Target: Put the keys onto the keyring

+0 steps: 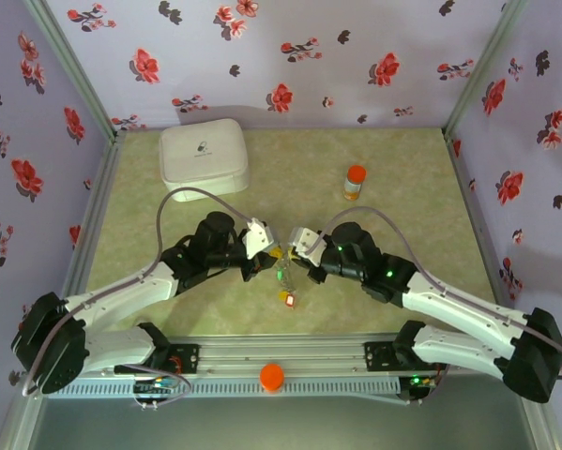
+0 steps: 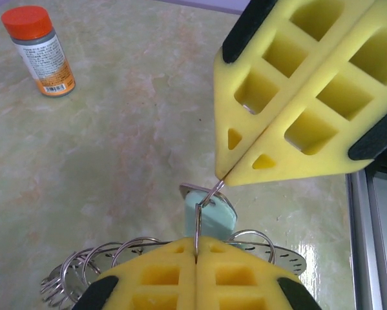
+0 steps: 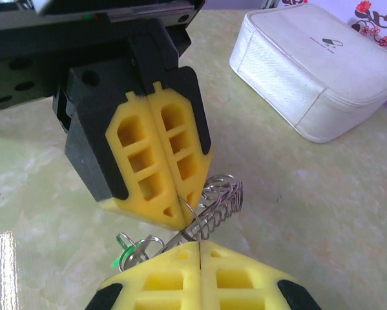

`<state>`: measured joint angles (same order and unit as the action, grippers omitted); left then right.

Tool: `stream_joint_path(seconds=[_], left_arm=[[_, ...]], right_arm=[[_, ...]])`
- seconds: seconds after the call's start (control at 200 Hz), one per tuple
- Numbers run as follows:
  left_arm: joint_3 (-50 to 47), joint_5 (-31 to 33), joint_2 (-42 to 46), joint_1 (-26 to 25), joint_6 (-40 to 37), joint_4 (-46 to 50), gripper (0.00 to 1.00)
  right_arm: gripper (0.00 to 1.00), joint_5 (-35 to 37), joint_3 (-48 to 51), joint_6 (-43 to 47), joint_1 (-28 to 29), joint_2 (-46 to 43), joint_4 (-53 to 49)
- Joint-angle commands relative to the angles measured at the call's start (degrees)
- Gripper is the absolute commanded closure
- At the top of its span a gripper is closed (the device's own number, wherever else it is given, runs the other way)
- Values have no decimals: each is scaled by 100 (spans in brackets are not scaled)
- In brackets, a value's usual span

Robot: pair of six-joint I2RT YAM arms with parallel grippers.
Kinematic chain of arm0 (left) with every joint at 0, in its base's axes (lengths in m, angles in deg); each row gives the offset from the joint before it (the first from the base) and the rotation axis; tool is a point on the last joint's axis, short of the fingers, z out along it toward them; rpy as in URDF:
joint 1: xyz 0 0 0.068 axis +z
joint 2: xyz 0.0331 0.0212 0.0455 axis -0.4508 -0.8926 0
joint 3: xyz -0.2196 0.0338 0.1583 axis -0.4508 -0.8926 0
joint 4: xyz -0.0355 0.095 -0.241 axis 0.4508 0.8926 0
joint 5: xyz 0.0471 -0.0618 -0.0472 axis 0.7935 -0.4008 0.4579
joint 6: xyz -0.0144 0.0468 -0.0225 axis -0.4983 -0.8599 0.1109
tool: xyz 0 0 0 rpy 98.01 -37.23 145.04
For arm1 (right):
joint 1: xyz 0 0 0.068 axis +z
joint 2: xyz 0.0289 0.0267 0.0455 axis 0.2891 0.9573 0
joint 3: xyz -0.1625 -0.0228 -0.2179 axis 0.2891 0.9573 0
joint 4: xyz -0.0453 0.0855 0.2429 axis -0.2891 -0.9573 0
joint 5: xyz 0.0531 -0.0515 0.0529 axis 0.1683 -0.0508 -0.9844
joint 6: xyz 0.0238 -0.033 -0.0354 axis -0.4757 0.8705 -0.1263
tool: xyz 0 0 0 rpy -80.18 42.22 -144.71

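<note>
Both the left end effector [image 2: 196,253] and the right end effector [image 3: 199,248] pinch shut on the keyring [image 3: 220,199] toward the desk's [image 1: 402,187] near edge, keys [image 1: 290,298] clustered beneath. We judge threading underway; next, the pale teal key [image 2: 212,218] needs sliding along the wire.

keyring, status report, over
Both shut: left gripper and right gripper pinch the keyring wire tip to tip. Pale teal key hangs by the wire. Nothing in the way; orange-capped bottle stands well off.
</note>
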<state>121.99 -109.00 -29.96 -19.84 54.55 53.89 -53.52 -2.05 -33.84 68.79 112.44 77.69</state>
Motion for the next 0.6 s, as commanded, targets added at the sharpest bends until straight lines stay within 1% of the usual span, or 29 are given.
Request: stream_joint_path(seconds=[0.0,0.165,0.39,0.595], left_arm=[[275,-129,-31,-48,48,-43,100],[258,-127,-8,-52,18,-112,100],[224,-121,36,-57,19,-95,100],[179,-122,96,-62,11,-182,100]], right_arm=[[100,-155,-210,23,-38,46,259],[100,-112,-228,15,-32,129,224],[100,-253,-198,-23,-31,197,222],[100,308,-240,-189,-33,258,282]])
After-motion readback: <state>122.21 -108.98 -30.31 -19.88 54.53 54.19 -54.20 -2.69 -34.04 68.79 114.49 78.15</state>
